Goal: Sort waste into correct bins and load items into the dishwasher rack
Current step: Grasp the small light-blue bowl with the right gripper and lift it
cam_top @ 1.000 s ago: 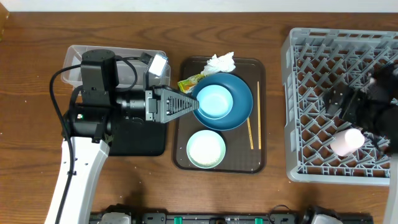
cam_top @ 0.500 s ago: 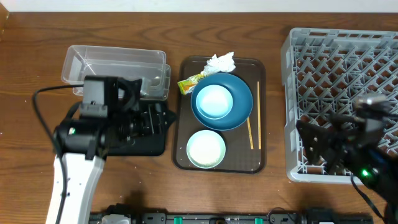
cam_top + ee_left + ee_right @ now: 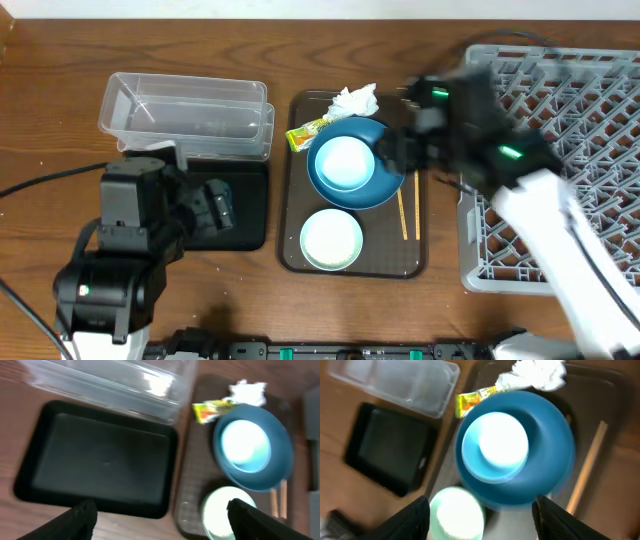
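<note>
Seeing just a narrow strip of bare wood between the brown serving tray (image 3: pixel 385 255) and the grey lattice plastic rack (image 3: pixel 600 90). Hanging the left gripper (image 3: pixel 160 520) over the shallow black rectangular tray (image 3: pixel 100 460), jaws wide, gripping nothing. Hovering the right gripper (image 3: pixel 482 520) above the large blue dish (image 3: pixel 550 460) cradling a small white bowl (image 3: pixel 495 445), jaws apart, empty too

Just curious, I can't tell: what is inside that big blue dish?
A small white bowl sits inside the blue dish. The dish's floor beneath it is covered, and glare hides whether the bowl holds anything.
</note>
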You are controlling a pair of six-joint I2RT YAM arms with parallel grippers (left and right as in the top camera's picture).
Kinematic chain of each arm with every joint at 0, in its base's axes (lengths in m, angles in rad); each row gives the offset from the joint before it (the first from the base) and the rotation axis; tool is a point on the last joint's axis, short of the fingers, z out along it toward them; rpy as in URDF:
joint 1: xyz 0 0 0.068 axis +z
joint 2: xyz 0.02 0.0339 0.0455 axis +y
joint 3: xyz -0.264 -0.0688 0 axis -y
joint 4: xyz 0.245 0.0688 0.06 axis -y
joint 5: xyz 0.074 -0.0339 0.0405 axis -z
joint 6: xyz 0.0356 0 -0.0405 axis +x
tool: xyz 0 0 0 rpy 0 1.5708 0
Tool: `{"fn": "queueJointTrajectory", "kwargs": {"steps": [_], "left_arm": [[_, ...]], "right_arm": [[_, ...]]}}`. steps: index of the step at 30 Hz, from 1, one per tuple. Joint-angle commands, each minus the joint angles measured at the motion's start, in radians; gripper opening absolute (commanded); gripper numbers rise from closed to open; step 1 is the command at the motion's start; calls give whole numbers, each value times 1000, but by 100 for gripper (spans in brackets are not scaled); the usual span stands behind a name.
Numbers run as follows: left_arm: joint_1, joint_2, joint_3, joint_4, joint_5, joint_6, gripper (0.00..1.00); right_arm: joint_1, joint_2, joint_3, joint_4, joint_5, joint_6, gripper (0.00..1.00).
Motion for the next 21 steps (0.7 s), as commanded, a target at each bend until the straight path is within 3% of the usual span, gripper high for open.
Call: {"fn": "queueJointTrajectory", "kwargs": {"steps": [1, 7, 12, 21], "left_arm": [[4, -4, 12, -6, -96, -2, 87], [4, -1, 12, -6, -96, -2, 89], [4, -1, 12, -6, -96, -2, 89], [4, -1, 12, -6, -96, -2, 89]], "right_arm": [[35, 140, -8, 76, 127, 43, 66], [40, 364, -8, 249, 157, 89, 63], [56, 491, -8, 269, 153, 96, 55], [64, 525, -8, 249, 156, 95, 20]]}}
